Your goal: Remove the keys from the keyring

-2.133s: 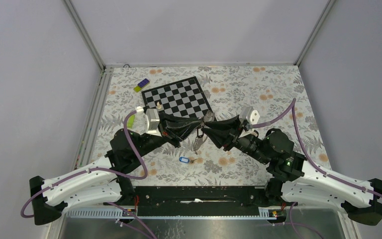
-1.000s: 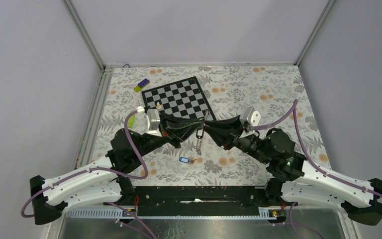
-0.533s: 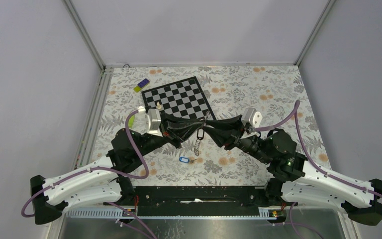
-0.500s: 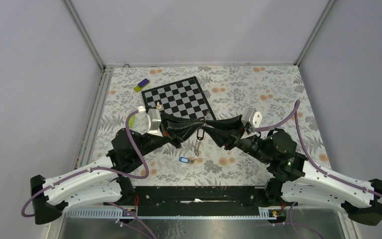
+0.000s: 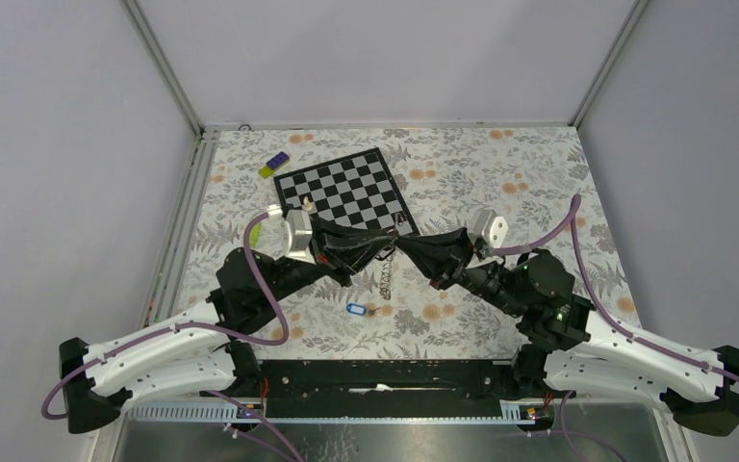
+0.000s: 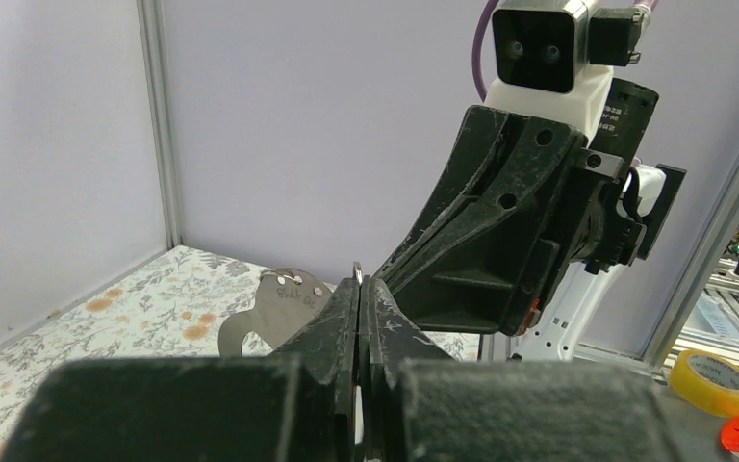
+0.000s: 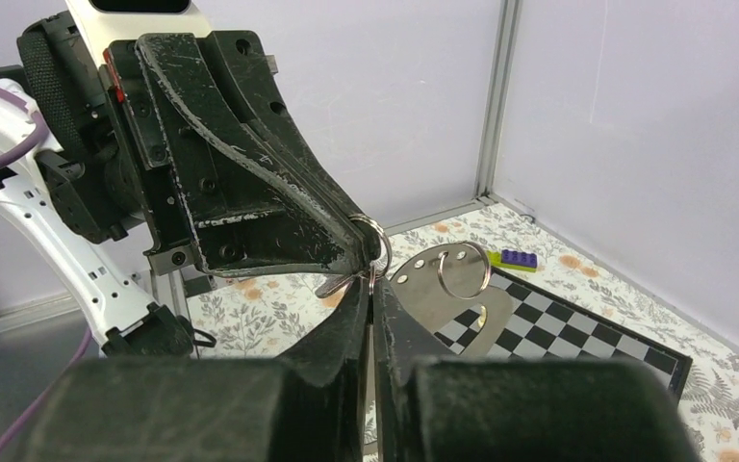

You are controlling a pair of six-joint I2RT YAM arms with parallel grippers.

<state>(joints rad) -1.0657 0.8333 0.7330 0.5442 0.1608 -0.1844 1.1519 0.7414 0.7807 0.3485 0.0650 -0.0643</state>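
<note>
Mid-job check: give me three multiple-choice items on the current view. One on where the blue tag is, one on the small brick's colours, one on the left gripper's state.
1. Where is the blue tag?
A) hanging in the air
B) lying on the floral table cover, nearer the arm bases than the gripper tips
C) off the table

2. What colours is the small brick beside the chessboard's far left corner?
A) red and white
B) all black
C) purple and yellow-green

3. How do the left gripper's jaws stand?
A) shut, with the thin metal ring at their tips
B) wide open
C) shut on a chess piece

Answers:
1 B, the top view shows it flat on the flower print.
2 C, both colours show in the top view.
3 A, the left wrist view shows the fingers pressed together at the ring.
</note>
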